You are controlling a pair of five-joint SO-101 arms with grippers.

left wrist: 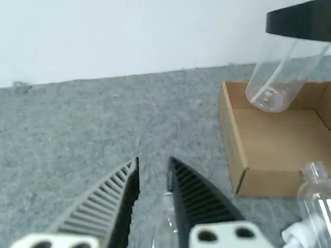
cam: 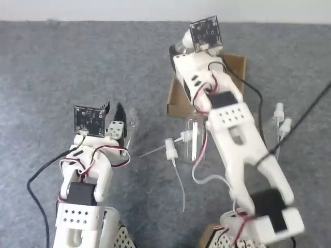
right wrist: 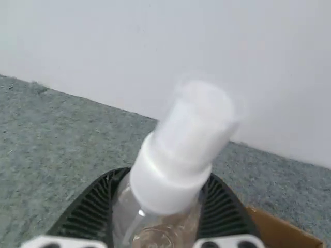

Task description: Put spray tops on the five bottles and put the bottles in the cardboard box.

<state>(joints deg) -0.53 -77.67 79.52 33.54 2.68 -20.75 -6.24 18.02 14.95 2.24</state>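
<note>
While the right gripper (right wrist: 164, 181) clasps a capped bottle (right wrist: 181, 150) over the cardboard box (left wrist: 235, 144), the box looks empty. The left gripper (left wrist: 153, 163) stands parted, holding nothing.

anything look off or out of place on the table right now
A loose spray top lies on its side on the carpet between the arms, tube trailing, beside an uncapped bottle. The capped bottle in the right claw, over the cardboard box, looks fine.
</note>
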